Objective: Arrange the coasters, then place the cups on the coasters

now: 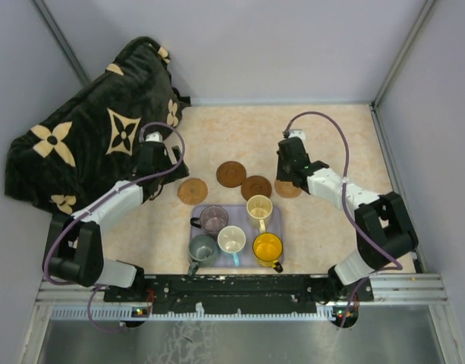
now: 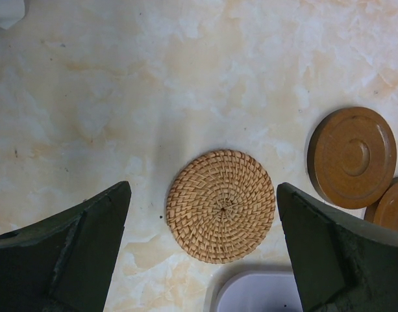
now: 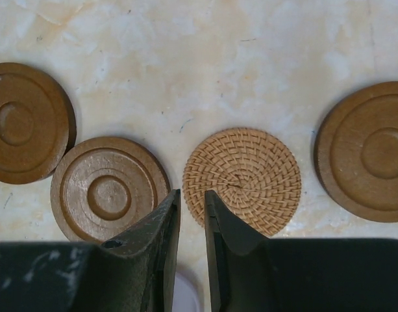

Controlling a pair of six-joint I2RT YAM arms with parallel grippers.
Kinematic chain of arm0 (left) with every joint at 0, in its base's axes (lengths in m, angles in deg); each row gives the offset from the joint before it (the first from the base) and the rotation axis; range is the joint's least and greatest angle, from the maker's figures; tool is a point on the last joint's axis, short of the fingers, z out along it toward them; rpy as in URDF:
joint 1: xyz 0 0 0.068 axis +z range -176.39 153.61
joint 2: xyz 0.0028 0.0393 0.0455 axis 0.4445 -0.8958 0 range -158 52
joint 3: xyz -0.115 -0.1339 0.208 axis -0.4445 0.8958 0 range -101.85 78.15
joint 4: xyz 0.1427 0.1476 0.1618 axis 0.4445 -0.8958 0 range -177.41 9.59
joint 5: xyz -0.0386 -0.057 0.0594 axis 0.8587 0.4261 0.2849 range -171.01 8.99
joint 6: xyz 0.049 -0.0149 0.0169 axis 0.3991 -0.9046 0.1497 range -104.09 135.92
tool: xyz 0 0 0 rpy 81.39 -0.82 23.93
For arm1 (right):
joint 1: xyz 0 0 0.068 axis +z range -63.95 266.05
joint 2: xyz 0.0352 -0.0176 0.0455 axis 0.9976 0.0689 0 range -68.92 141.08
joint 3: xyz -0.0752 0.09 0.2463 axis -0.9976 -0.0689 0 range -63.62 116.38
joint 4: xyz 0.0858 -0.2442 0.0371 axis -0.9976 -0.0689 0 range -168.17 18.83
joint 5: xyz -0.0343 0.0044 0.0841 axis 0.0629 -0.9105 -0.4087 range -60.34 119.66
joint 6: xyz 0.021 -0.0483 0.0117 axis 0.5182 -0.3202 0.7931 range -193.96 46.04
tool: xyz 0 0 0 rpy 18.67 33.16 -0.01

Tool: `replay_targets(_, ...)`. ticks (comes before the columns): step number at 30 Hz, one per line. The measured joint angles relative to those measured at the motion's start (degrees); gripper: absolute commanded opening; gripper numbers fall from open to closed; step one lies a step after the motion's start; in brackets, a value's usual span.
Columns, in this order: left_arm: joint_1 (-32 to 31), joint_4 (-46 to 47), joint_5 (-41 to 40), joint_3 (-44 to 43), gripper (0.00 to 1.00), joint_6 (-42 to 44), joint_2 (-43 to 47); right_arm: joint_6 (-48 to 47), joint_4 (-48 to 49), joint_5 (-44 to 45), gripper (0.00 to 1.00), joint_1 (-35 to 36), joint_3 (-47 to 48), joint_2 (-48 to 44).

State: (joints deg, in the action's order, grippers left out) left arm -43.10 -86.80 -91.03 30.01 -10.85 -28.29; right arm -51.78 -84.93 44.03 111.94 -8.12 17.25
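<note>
Here's the table (image 1: 331,136), a pale, marbled beige top. Across its middle runs a loose row of discs. A woven coaster (image 1: 193,190) lies alone on the left. Then comes a dark wooden coaster (image 1: 230,174) set a touch farther back, with a second wooden coaster (image 1: 256,186) just beside it. A second woven coaster (image 3: 243,180) follows, a sliver of table between them, and a third wooden coaster (image 3: 367,151) closes the right end. Toward the near edge, a lavender tray (image 1: 234,212) sits flat. In the far left corner, a dark plush blanket (image 1: 88,152) with cream flower motifs lies heaped.
</note>
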Motion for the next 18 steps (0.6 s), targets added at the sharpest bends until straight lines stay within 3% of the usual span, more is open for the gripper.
replay_targets(18, -1.7, -0.5, 2.6, 3.3, 1.0, -0.2, -2.2, 1.5, 0.3, -2.7, 0.22, 11.3, 9.7, 17.1)
